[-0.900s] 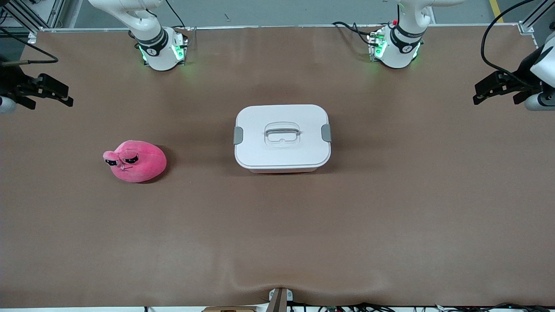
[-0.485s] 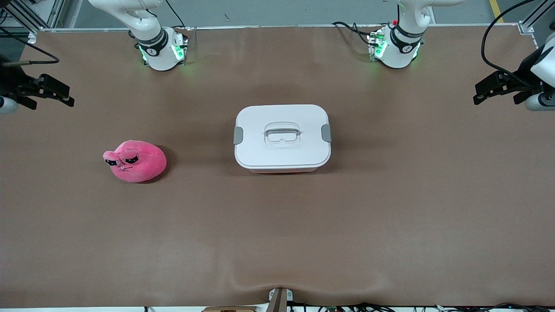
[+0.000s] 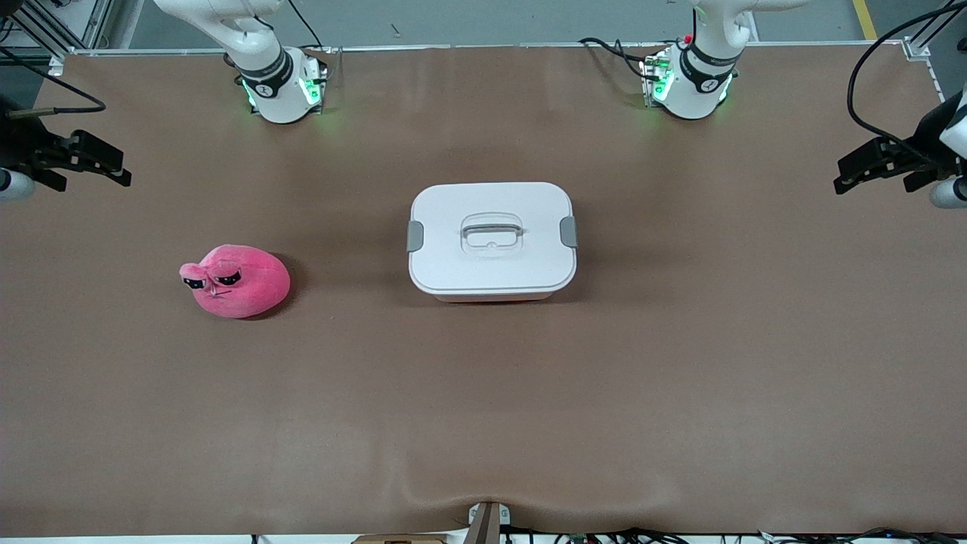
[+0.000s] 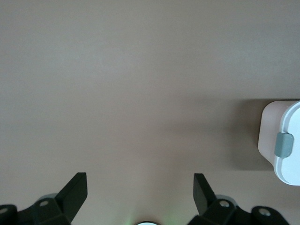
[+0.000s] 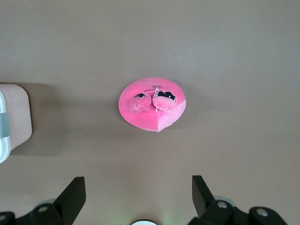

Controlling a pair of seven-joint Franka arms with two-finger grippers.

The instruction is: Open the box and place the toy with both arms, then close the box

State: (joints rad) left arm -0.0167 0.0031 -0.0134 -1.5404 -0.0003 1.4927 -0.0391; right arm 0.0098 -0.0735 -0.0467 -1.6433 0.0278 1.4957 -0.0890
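Observation:
The box [image 3: 491, 266] stands shut in the middle of the table, its white lid [image 3: 491, 219] held by two grey side clips [image 3: 415, 236] with a recessed grey handle [image 3: 492, 229]. The pink toy [image 3: 236, 281] lies on the table toward the right arm's end, slightly nearer the front camera than the box. My right gripper [image 3: 119, 169] hangs open over that end's table edge, apart from the toy [image 5: 152, 104]. My left gripper [image 3: 844, 175] hangs open over the other end. The left wrist view shows the open left gripper [image 4: 139, 180] empty, with one end of the box [image 4: 269, 136] and a clip [image 4: 282, 144].
The brown table mat [image 3: 483, 408] is bare around the box and toy. The arm bases [image 3: 281, 91] [image 3: 691, 87] stand along the table edge farthest from the front camera. Cables trail at both ends of the table. A corner of the box [image 5: 16, 115] shows in the right wrist view.
My left gripper has drifted slightly outward toward its end of the table. The right gripper has barely shifted. Box and toy have not moved.

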